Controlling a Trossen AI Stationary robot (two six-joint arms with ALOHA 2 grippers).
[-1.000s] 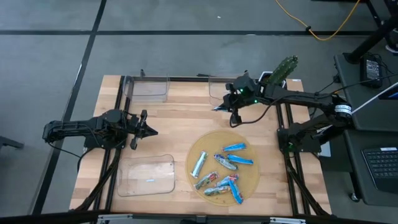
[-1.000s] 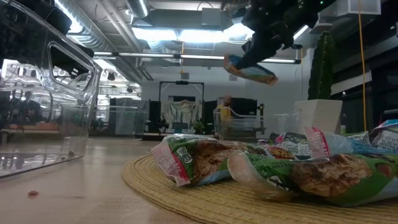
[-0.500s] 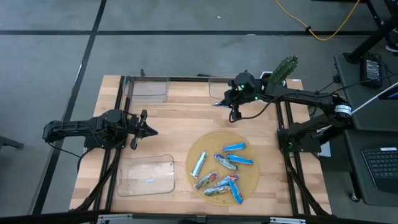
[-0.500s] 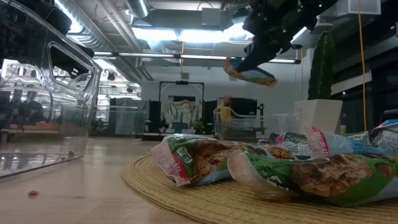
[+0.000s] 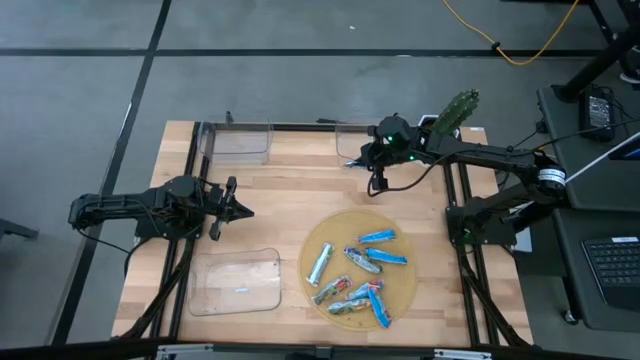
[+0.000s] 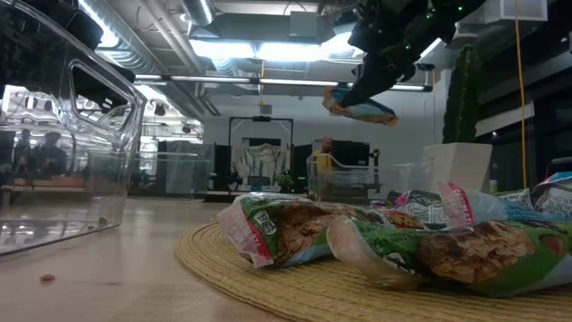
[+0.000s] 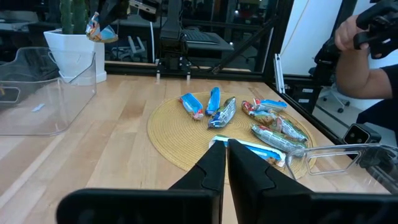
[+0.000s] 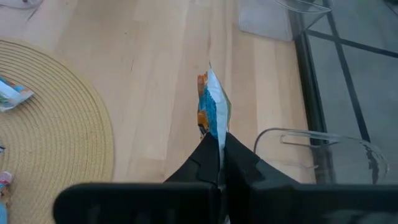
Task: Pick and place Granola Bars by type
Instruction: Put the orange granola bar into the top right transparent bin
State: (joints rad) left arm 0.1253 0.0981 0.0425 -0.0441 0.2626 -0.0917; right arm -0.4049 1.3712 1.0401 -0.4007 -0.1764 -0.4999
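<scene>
Overhead, right fingers [image 8: 219,144] pinch a blue-orange bar [image 8: 211,111] above the wooden table [image 5: 280,200] — left fingers [image 7: 225,163] pressed together.

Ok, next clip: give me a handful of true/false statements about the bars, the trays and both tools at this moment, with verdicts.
1. The right tool grips a granola bar in the air. True.
2. The left tool holds a bar. False: it is shut and empty.
3. Several bars lie on the round woven mat. True.
4. The near clear tray is full of bars. False: no bars in it.
5. The held bar is over the mat. False: it is beside the far tray.
</scene>
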